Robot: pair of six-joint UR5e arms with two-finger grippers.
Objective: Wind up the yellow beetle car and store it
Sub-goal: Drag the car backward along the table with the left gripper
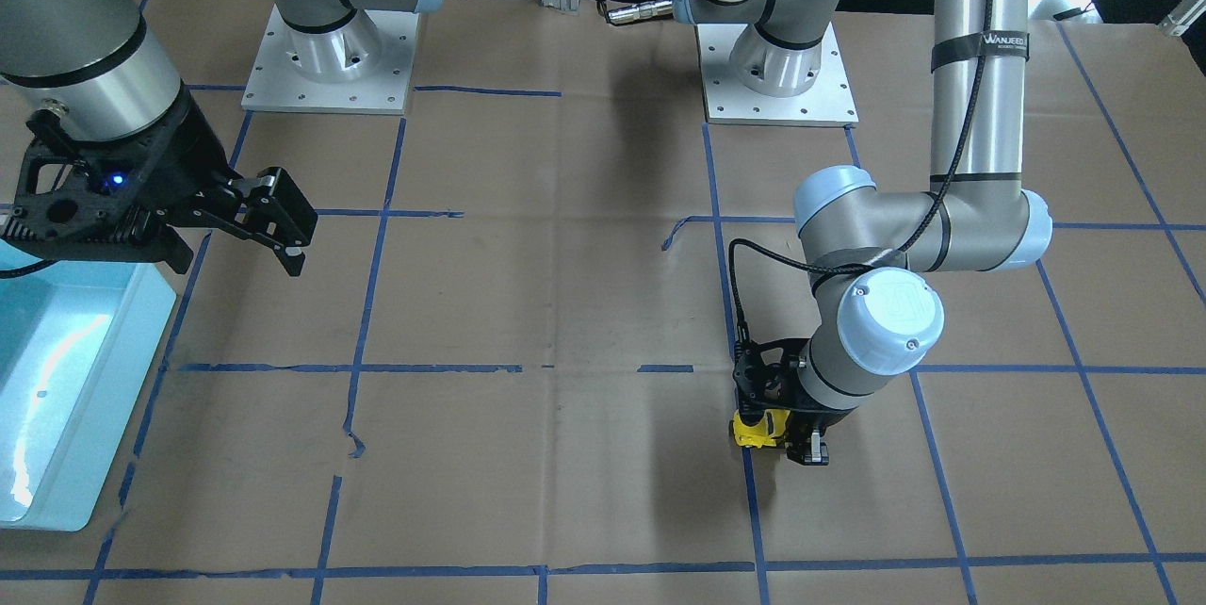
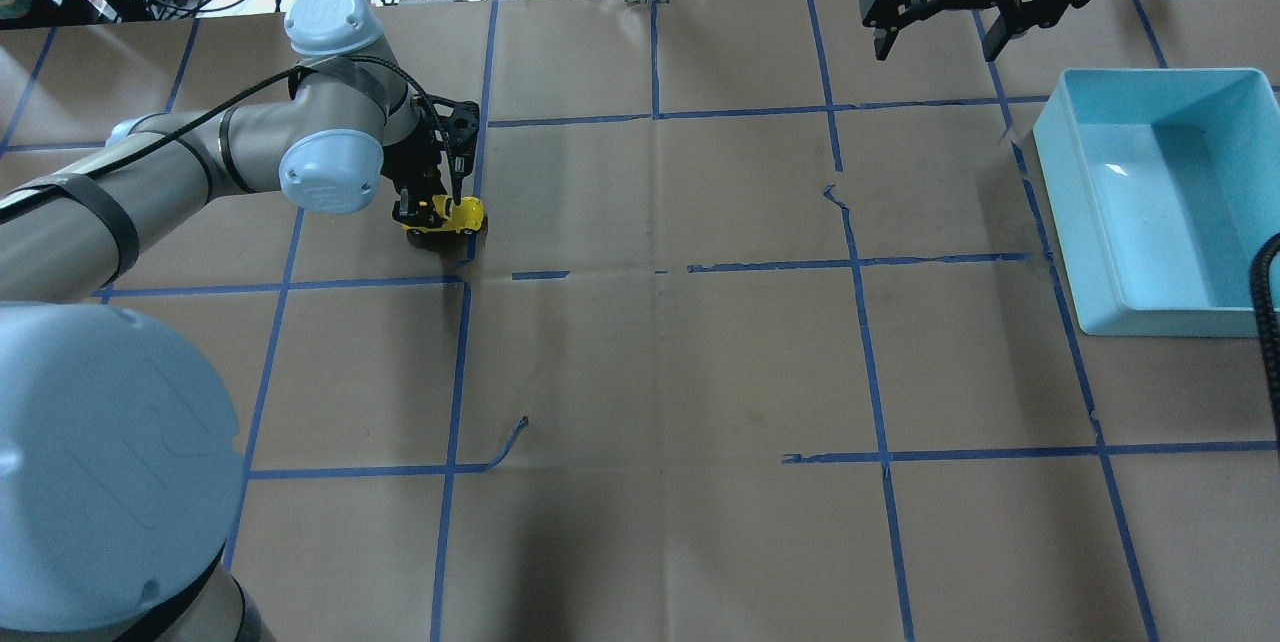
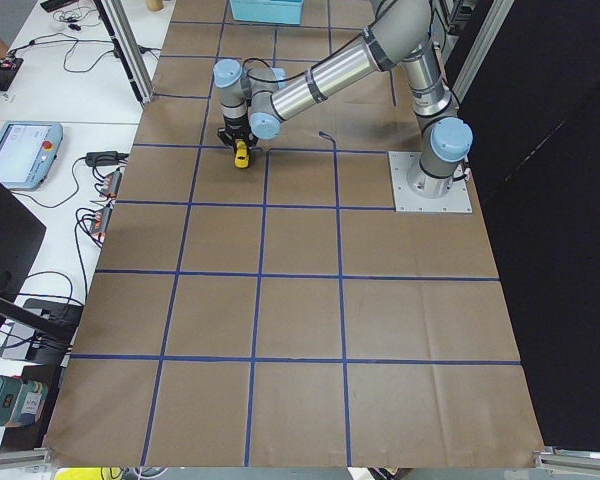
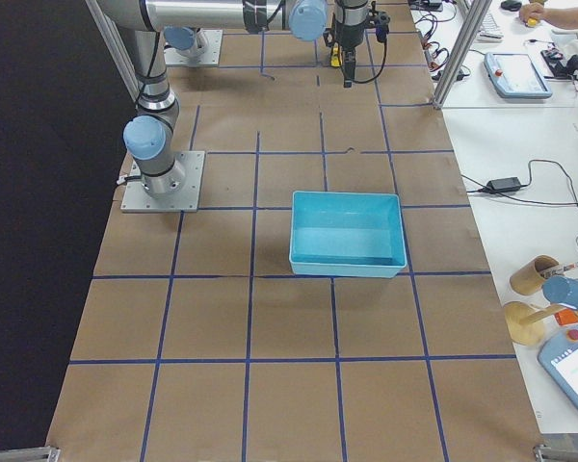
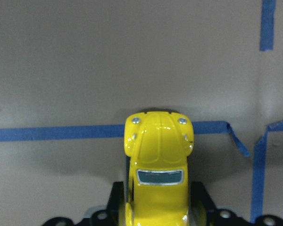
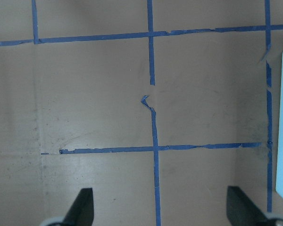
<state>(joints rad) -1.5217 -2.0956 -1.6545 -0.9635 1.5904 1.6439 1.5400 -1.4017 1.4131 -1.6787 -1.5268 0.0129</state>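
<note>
Left arm pose: The left arm (image 2: 250, 147) is stretched out low over the counter (image 2: 660, 372). The wrist is turned down, so the left jaws point at the surface, well apart from the blue bin (image 2: 1060, 212).
Right arm pose: The right arm (image 1: 85, 49) is held raised, with the right jaws near the blue bin's rim and above the counter.
Right jaws state: They are set wide apart. Only taped paper is seen between the fingers (image 6: 82, 209).
Surroundings: The counter is covered in brown paper marked with a blue tape grid (image 2: 860, 262). A lifted, torn stretch of tape (image 2: 835, 194) lies between the left jaws and the blue bin.
Left jaws state: They are clamped on the yellow beetle car (image 5: 158, 165), with one black finger (image 5: 117, 205) pressed against each flank of the rear body.
Car position: The yellow beetle car is held at counter level, far across from the blue bin. Its nose projects beyond the fingertips over a tape line.
</note>
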